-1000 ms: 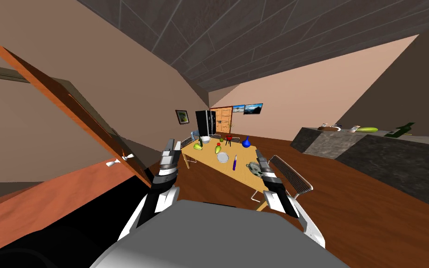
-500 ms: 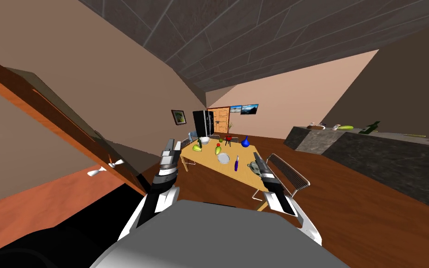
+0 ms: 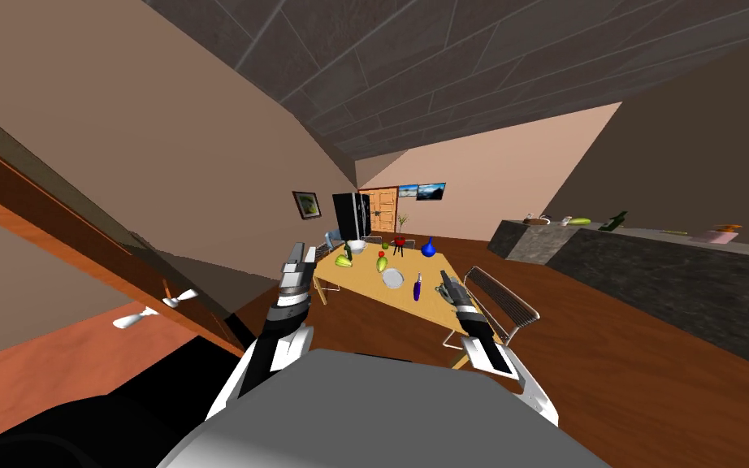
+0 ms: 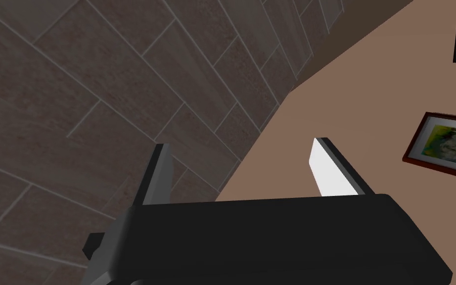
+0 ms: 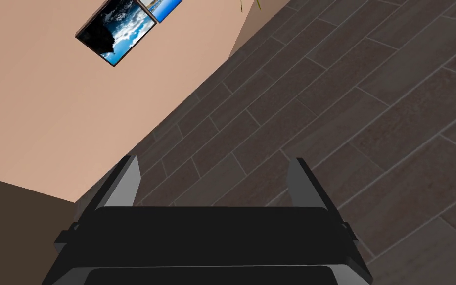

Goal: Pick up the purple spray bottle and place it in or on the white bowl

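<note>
Ahead at twelve o'clock, the purple spray bottle (image 3: 417,286) sits on the table (image 3: 362,275), well apart from you. Your left pincer (image 4: 240,143) and right pincer (image 5: 214,159) gape wide, empty. Likely light, stiff and slick, so grip its body.

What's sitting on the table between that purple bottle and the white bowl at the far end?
Head view: a pale round dish and a yellow-green fruit-like thing lie between the purple spray bottle and the white bowl.
</note>
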{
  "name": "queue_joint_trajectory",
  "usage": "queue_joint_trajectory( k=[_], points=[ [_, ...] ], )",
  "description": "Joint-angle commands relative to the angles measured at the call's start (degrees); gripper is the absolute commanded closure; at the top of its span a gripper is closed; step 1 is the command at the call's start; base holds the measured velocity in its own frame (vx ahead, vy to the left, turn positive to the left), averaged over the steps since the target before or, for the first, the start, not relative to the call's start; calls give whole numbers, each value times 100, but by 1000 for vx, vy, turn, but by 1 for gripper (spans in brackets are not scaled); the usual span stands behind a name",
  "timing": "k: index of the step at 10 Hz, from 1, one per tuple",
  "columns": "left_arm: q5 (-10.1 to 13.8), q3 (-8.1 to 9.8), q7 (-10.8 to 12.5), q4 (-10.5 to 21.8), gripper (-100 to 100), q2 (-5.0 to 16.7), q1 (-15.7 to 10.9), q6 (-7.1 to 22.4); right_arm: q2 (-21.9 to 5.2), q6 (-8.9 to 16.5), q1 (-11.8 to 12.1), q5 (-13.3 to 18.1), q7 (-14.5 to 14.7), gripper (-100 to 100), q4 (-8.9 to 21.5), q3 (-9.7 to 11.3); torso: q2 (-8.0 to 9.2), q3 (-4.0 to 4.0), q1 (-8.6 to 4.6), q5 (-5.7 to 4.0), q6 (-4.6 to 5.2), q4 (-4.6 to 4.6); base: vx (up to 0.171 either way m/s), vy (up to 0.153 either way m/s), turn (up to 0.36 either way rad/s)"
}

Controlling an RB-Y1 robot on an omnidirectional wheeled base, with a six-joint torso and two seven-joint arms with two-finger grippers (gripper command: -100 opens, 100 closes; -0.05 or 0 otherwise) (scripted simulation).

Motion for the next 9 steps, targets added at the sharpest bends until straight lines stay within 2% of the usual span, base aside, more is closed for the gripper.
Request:
queue_joint_trajectory(
  k=[1,2,3,4,5,6,7,8,9],
  points=[
    [0,0,0,0,0,0,0,0,-22,-38,-94,124,257,-100,286,-45,0,0,0,0,0,0,51,122,-120],
    [0,0,0,0,0,0,0,0,-22,-38,-94,124,257,-100,415,-45,0,0,5,1,2,0,44,106,-66],
    [0,0,0,0,0,0,0,0,-52,-69,-172,231,465,-100,573,-88,1,1,0,0,-1,0,54,108,-123],
    [0,0,0,0,0,0,0,0,-52,-69,-172,231,465,-100,725,-88,-2,-1,0,0,1,0,47,91,-84],
    [0,0,0,0,0,0,0,0,-80,-101,-245,340,670,-100,954,-129,0,0,-7,-1,0,0,53,105,-123],
    [0,0,0,0,0,0,0,0,-80,-101,-245,340,670,-100,1028,-129,-2,-1,-2,-1,1,0,44,105,-53],
    [0,0,0,0,0,0,0,0,-104,-133,-314,451,870,-100,1231,-168,0,0,-3,0,-1,0,53,129,-123],
    [0,0,0,0,0,0,0,0,-104,-133,-314,451,870,-100,1324,-168,-2,-1,5,1,2,0,41,103,-63],
    [0,0,0,0,0,0,0,0,-128,-166,-377,563,1066,-100,1470,-204,1,0,-2,0,-1,0,49,101,-117]
  ],
)
